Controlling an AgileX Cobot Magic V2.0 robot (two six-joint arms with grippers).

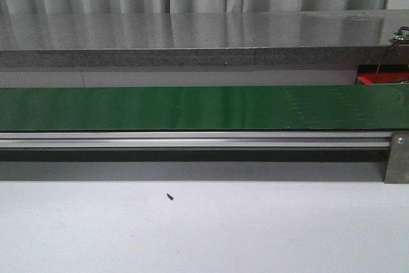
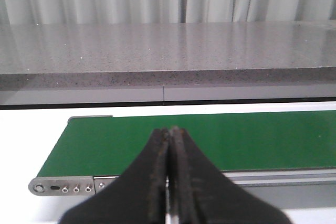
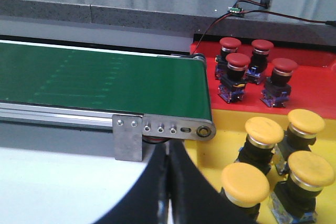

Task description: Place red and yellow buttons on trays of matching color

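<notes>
Out front I see only the bare green conveyor belt [image 1: 204, 108]. My left gripper [image 2: 170, 182] is pinched shut, empty. My right gripper [image 3: 167, 182] likewise (parked), since four red mushroom buttons [image 3: 238, 62] sit on the red tray [image 3: 310, 85] and four yellow mushroom buttons [image 3: 265, 131] on the yellow tray [image 3: 223, 148].

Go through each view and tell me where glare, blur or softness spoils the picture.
Front view: a pale sheen runs across the green conveyor belt, and the grey counter mirrors the curtain. Left wrist view: the shut left gripper is dark and soft so close to the lens. Right wrist view: the right gripper is likewise blurred, while the red buttons and yellow buttons stay sharp.
</notes>
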